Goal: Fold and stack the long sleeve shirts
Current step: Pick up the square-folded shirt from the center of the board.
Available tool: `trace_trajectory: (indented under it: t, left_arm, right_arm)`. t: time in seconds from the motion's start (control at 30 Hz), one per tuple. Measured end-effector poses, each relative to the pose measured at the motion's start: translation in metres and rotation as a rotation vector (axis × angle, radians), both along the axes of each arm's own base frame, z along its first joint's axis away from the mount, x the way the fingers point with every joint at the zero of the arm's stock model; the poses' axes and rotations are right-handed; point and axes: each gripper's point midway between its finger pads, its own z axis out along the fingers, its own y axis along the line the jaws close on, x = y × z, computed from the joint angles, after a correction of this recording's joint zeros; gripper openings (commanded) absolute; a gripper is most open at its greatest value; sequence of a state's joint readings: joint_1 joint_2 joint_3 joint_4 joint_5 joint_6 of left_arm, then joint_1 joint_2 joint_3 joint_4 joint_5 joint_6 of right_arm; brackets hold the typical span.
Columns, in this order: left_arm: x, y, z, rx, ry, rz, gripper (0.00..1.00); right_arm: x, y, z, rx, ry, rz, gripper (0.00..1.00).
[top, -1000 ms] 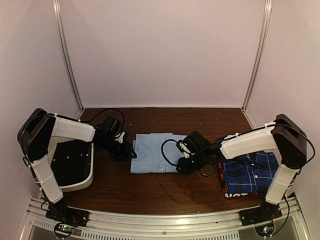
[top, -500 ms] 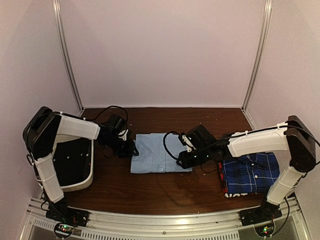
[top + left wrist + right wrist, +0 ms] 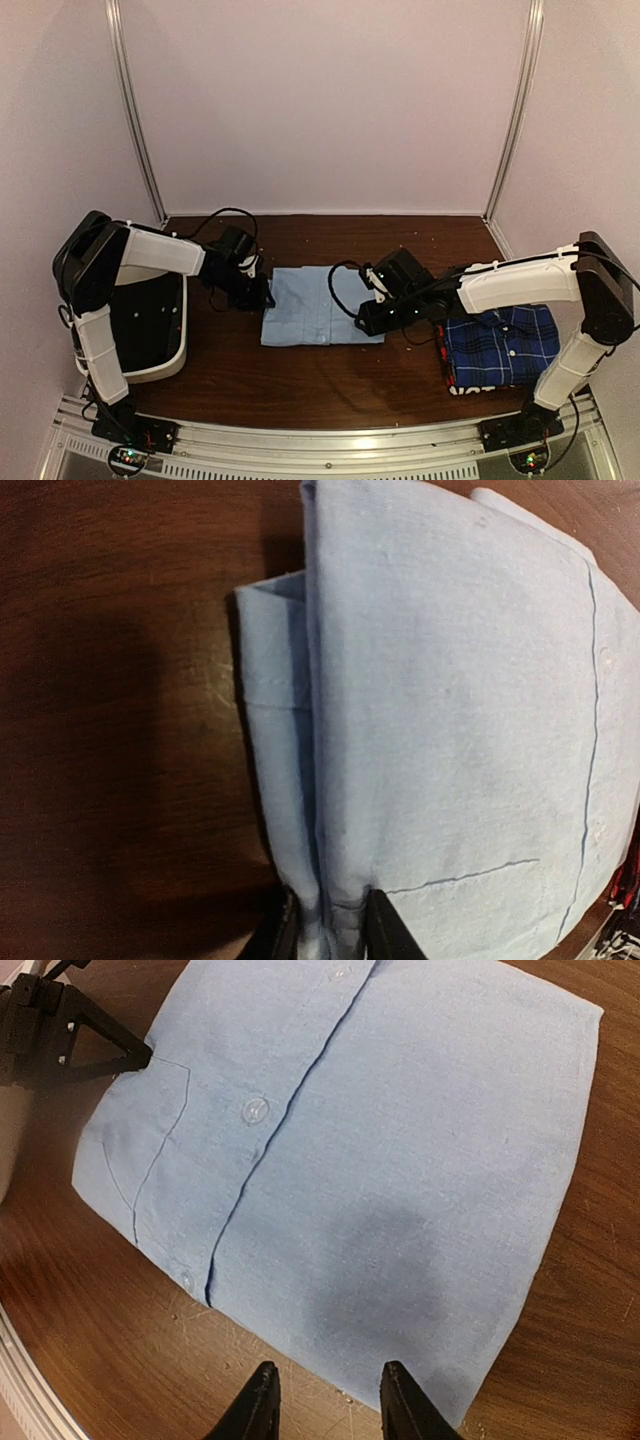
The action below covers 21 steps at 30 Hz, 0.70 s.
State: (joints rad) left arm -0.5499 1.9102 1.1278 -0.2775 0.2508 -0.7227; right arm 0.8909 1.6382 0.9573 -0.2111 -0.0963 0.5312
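Two grippers flank the folded blue shirt [image 3: 322,307] on the table [image 3: 300,390]: left gripper [image 3: 335,922] pinches its doubled edge, right gripper [image 3: 328,1375] hangs fingers apart at the opposite edge, so next likely needs a matching grip, then a level lift onto the plaid shirt [image 3: 500,345].

Matt cloth: light blue shirt [image 3: 380,1160]; scratched glossy wood: table [image 3: 615,1290]; smooth plastic: bin [image 3: 170,358].

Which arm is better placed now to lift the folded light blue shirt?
Probably left. The left gripper already pinches the folded edge of the light blue shirt; the right gripper stands open at the opposite edge, holding nothing.
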Motion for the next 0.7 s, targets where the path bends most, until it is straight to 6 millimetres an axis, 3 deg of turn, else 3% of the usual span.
trace_trajectory:
  t: [0.17, 0.47, 0.7]
  left_arm:
    - [0.002, -0.001, -0.003, 0.008, 0.004, -0.005, 0.0]
    - [-0.003, -0.001, 0.002, 0.006, 0.023, -0.015, 0.0]
    - [-0.016, 0.007, 0.03, 0.021, 0.017, -0.044, 0.0]
  right_arm:
    - [0.0, 0.0, 0.0, 0.0, 0.0, 0.0, 0.37]
    - [0.005, 0.003, 0.008, 0.01, -0.018, -0.006, 0.37]
    - [0.017, 0.015, 0.025, 0.039, -0.051, -0.013, 0.37]
